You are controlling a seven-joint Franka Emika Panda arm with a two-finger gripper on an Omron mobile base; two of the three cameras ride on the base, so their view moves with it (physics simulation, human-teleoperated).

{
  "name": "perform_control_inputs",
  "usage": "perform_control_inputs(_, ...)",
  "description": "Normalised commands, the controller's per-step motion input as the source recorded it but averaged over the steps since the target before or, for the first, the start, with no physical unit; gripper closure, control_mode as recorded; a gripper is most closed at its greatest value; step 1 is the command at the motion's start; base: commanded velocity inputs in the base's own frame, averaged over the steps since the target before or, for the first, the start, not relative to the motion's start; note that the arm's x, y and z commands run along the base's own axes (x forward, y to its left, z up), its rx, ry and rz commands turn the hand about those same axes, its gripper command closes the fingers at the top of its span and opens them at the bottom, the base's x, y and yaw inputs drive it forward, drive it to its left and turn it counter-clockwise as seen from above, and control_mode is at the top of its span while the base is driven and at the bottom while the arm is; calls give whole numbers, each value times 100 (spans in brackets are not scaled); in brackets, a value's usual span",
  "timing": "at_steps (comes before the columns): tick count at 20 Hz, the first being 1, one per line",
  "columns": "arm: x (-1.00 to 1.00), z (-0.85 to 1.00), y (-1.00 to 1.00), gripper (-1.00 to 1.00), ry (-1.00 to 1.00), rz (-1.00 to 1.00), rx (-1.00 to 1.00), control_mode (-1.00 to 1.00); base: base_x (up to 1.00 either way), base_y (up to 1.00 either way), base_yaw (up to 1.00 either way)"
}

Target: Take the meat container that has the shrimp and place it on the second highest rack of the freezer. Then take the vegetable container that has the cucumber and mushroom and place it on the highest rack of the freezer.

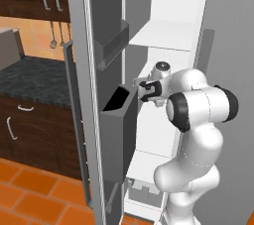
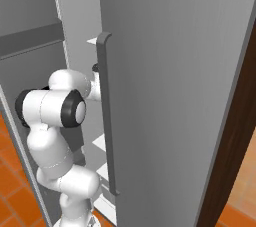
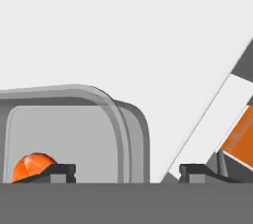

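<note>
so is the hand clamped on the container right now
No: in the hand view the fingertips stand wide apart, and the container's rounded corner sits between them with neither tip clearly pressing it.

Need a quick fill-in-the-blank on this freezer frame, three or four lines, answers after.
1. In the hand view, the gripper has its jaws ____.
2. The orange item sits inside the clear container, beside one of the gripper's ____.
3. In the left base view, the arm reaches into the freezer, whose door stands ____.
4. The kitchen floor is tiled in ____.

Missing words: open; fingertips; open; orange
</note>
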Motion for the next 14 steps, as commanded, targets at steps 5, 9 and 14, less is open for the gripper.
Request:
perform_control_inputs(5,-1,1,12,-100,-1,-10,1,-100,0,0,0)
perform_control_inputs(9,-61,65,-3,-100,-9,1,12,-100,0,0,0)
perform_control_inputs(14,-82,95,-10,-100,-1,9,17,-100,0,0,0)
